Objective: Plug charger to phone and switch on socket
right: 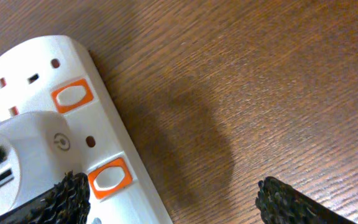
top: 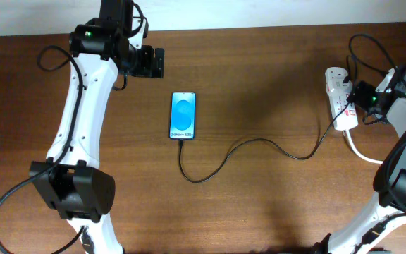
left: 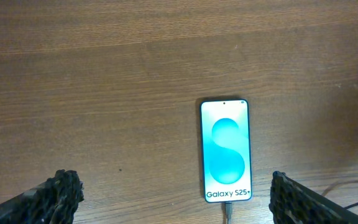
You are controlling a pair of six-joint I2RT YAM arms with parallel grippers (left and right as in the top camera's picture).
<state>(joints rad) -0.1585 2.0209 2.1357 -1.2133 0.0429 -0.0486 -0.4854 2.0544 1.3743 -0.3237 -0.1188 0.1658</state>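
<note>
The phone [top: 183, 115] lies flat mid-table with its blue screen lit; it also shows in the left wrist view [left: 225, 149]. The charger [top: 259, 142], a thin black cable, runs from the phone's bottom edge in a loop to the socket [top: 337, 83]; its connector [left: 227, 211] sits at the phone's port. My left gripper [top: 152, 62] is open and empty, hovering up and left of the phone [left: 179, 200]. My right gripper [top: 357, 97] is open over the socket [right: 30, 62], one finger beside an orange switch [right: 109, 175], the other over bare wood.
A white adapter [right: 23, 149] is plugged into the strip, with a second orange switch [right: 73, 96] beyond it. The strip's thick white cord [top: 358, 149] trails under the right arm to the right edge. The arm bases stand at the front left and front right.
</note>
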